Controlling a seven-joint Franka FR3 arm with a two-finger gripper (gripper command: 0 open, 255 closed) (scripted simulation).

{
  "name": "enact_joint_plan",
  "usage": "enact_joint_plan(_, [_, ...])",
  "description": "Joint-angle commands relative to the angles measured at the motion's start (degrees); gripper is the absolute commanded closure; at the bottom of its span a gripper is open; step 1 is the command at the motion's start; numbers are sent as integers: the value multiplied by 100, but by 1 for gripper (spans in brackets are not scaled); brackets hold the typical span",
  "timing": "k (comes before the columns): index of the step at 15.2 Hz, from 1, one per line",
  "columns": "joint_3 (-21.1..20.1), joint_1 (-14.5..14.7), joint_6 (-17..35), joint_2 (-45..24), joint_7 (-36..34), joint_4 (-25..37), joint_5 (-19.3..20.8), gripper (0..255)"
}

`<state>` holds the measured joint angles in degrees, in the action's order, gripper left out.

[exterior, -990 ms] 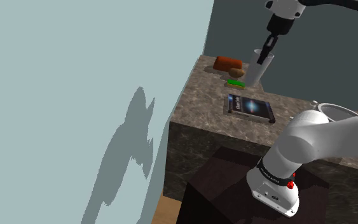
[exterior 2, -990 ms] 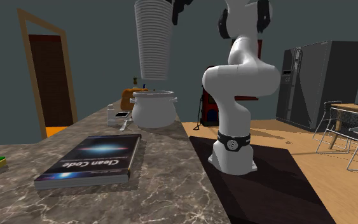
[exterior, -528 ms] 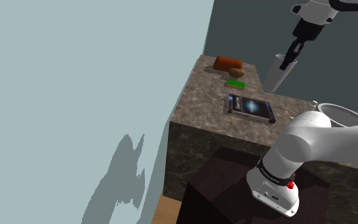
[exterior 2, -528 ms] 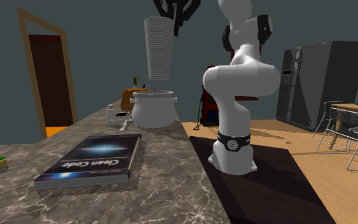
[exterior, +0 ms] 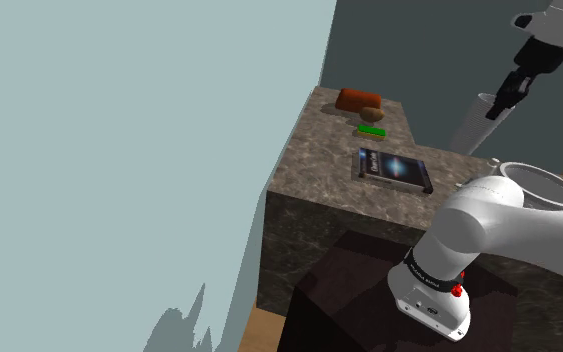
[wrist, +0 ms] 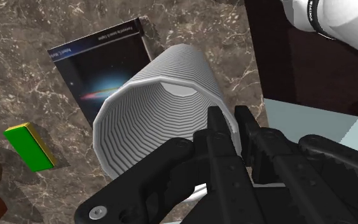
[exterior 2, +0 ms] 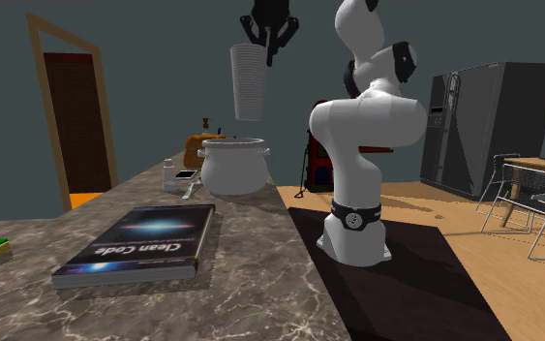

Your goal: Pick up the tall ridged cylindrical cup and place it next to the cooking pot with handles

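Marble counter (exterior 2: 270,276) | we hold ridged cup (exterior 2: 248,82) aloft, gripper (wrist: 229,124) clamped on its rim, one finger inside | height likely chosen to clear pot (exterior 2: 233,167) before set-down

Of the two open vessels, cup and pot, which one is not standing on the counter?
The ridged cup: the hand holds it by its rim in the air, while the pot stands on the counter.
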<state>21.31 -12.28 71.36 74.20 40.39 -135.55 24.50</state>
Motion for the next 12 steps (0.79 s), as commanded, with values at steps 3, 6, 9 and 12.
enact_joint_plan(3, [322, -161, -437, 386, 540, 196, 450, 255])
enact_joint_plan(6, [547, -252, -726, 599, 947, 403, 792, 255])
enact_joint_plan(9, [729, -320, -883, 783, 1236, 483, 1067, 255])
enact_joint_plan(12, [816, -378, -796, 978, 1221, 205, 1156, 255])
